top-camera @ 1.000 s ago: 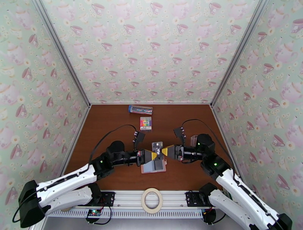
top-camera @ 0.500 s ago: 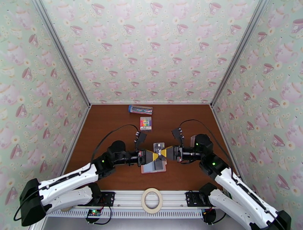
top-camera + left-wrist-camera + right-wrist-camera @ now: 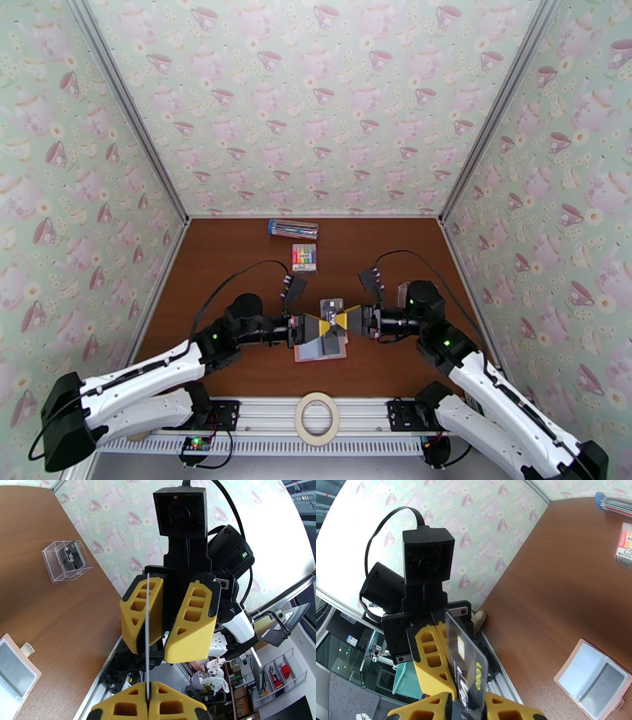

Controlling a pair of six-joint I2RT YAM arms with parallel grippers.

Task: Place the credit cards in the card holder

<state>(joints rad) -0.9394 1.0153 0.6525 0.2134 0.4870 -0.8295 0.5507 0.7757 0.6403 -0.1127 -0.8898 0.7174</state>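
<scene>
1. The left gripper [image 3: 322, 324] and right gripper [image 3: 341, 320] meet tip to tip above the middle of the table [image 3: 229, 268].
2. A card [image 3: 332, 306] stands on edge between them, raised off the table.
3. In the left wrist view, the left fingers [image 3: 118, 709] are pressed together on the near end of the card [image 3: 147, 638], which shows as a thin line.
4. In the right wrist view, the card's dark printed end [image 3: 470, 677] sits between the right fingers [image 3: 422, 713]. These stand a little apart, and I cannot tell whether either pad touches it.
5. The holder [image 3: 316, 354] lies open and flat on the table just below the grippers, towards the arm bases, with its pockets facing up.
6. A second card [image 3: 73, 557] stands in a clear box [image 3: 53, 565] by the right wall.
7. Markers [image 3: 304, 257] and a pen box [image 3: 293, 229] lie further back, well apart from the holder.
8. A tape roll [image 3: 317, 418] rests on the rail between the bases.
</scene>
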